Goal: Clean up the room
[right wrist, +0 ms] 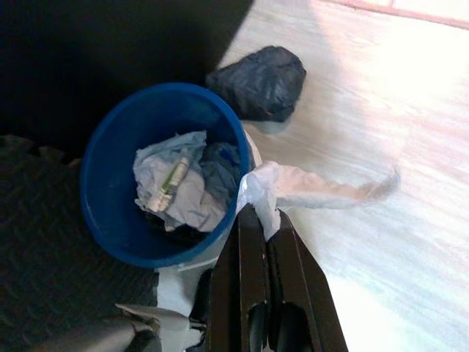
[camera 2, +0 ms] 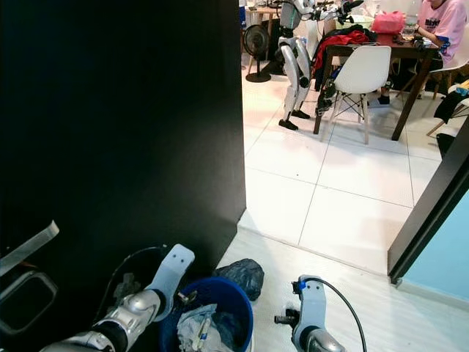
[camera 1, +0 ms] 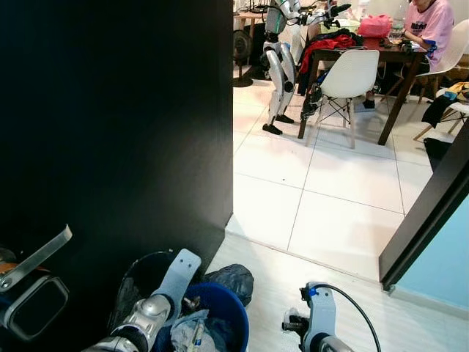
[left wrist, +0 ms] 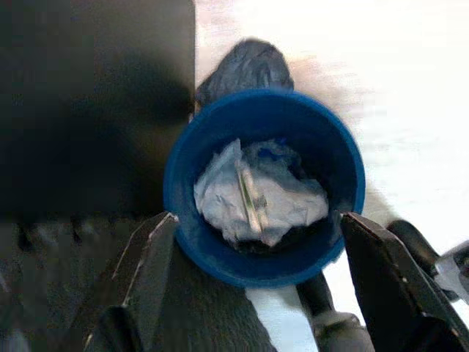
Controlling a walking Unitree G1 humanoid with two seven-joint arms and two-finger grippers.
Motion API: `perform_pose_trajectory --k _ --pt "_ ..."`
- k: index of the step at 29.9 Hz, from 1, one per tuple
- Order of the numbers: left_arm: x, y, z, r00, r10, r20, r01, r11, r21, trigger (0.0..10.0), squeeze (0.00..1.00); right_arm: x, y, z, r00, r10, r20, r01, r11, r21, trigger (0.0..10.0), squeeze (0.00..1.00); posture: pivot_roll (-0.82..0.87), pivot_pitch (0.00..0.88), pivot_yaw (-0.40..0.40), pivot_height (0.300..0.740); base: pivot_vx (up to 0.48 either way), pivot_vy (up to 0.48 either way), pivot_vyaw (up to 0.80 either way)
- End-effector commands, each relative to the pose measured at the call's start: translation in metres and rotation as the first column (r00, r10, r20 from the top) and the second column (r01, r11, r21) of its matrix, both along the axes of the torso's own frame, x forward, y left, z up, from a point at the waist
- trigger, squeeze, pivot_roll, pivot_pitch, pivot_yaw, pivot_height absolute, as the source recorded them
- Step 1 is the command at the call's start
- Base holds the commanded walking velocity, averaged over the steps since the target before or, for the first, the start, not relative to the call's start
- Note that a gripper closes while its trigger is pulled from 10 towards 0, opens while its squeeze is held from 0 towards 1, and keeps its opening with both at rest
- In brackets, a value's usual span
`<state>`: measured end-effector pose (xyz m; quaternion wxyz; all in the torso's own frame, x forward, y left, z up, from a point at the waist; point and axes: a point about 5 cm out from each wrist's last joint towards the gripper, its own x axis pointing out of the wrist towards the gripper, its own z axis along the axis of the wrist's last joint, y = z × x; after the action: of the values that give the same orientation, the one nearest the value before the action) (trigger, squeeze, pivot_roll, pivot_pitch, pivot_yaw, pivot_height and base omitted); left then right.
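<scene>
A tall black door fills my left side, and past it white floor tiles run to a dining worktop with a white chair, another robot and a seated person. Down by my feet stands the blue bin, already holding crumpled paper and bits of trash, with a dark plastic bag lying on the floor just beyond its rim.

I judge I am at the drop-off step. My right end effector is pinched closed on a white tissue, which hangs just outside the bin's rim over the pale floor. The next move calls for carrying it sideways until it is over the bin's mouth, then letting go.

My left end effector is spread wide, its two fingers either side of the bin from above, holding nothing. My left forearm reaches forward and down over the bin; my right wrist sits low beside it.
</scene>
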<state>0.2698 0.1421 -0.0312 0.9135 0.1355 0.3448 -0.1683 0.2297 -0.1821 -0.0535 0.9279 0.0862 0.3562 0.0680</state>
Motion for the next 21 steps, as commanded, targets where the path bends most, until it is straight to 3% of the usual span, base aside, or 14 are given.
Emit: perform_pose_trajectory --k 1,2,4,5,6,7,9,11,21 --pt "-0.015 0.014 -0.012 0.996 0.057 -0.063 -0.056 0.998 0.017 10.0 0.0 0.007 0.007 0.004 0.998 0.055 0.03 -0.055 0.998 0.002 10.0 0.0 0.02 0.025 0.019 0.74 0.0 0.0 0.79" --pt "-0.015 0.014 -0.012 0.996 0.057 -0.063 -0.056 0.998 0.017 10.0 0.0 0.007 0.007 0.004 0.998 0.055 0.03 -0.055 0.998 0.002 10.0 0.0 0.02 0.025 0.019 0.74 0.0 0.0 0.79" --pt "-0.037 0.024 -0.027 0.981 0.13 -0.142 -0.129 0.992 0.012 10.0 0.0 0.014 0.014 0.009 0.991 0.122 0.047 -0.121 0.993 -0.008 10.0 0.0 0.03 0.017 0.013 0.74 0.0 0.0 0.79" --pt "-0.037 0.024 -0.027 0.981 0.13 -0.142 -0.129 0.992 0.012 10.0 0.0 0.014 0.014 0.009 0.991 0.122 0.047 -0.121 0.993 -0.008 10.0 0.0 0.03 0.017 0.013 0.74 0.0 0.0 0.79" --pt "-0.053 0.029 -0.037 0.965 0.176 -0.196 -0.179 0.984 0.004 10.0 0.0 0.018 0.019 0.012 0.985 0.163 0.05 -0.162 0.987 -0.02 10.0 0.0 0.03 0.013 0.011 0.74 0.0 0.0 0.79" --pt "-0.053 0.029 -0.037 0.965 0.176 -0.196 -0.179 0.984 0.004 10.0 0.0 0.018 0.019 0.012 0.985 0.163 0.05 -0.162 0.987 -0.02 10.0 0.0 0.03 0.013 0.011 0.74 0.0 0.0 0.79" --pt "-0.082 0.035 -0.052 0.927 0.24 -0.289 -0.253 0.967 -0.01 10.0 0.0 0.027 0.028 0.018 0.97 0.239 0.051 -0.236 0.97 -0.052 10.0 0.0 0.04 0.001 0.006 0.74 0.0 0.0 0.79" --pt "-0.095 0.037 -0.058 0.911 0.255 -0.323 -0.274 0.961 -0.016 10.0 0.0 0.033 0.033 0.021 0.962 0.269 0.047 -0.265 0.961 -0.079 10.0 0.0 0.05 0.0 0.002 0.74 0.0 0.0 0.79" --pt "-0.097 0.041 -0.058 0.913 0.24 -0.33 -0.255 0.967 -0.002 10.0 0.0 0.046 0.043 0.029 0.956 0.292 0.04 -0.284 0.948 -0.143 10.0 0.0 0.08 0.003 0.005 0.74 0.0 0.0 0.79"
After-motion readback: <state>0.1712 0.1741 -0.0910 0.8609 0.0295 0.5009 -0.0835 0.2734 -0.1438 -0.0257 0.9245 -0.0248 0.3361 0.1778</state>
